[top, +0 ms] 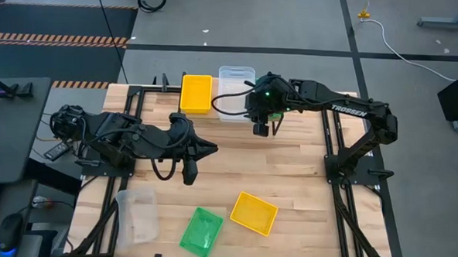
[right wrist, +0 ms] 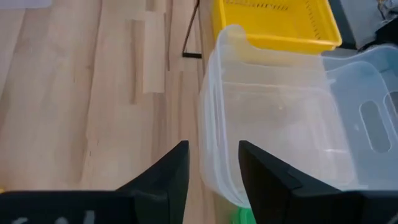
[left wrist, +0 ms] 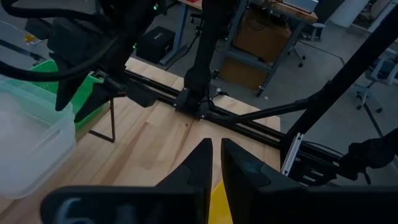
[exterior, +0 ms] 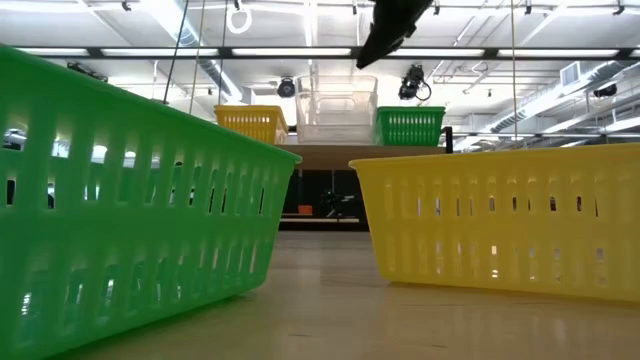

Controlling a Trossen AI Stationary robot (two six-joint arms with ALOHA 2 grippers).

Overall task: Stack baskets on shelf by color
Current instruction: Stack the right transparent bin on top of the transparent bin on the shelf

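Clear basket (top: 236, 81), upright, long axis front-to-back

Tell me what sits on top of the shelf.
On the shelf stand a yellow basket, a clear basket and a green basket. From above, the right gripper and its arm cover the green one. Stacking within each pile is unclear.

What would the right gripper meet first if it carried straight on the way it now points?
Most likely the clear basket on the shelf: the right gripper has open fingers either side of that basket's near rim, with the yellow basket beyond it. Depth is hard to judge.
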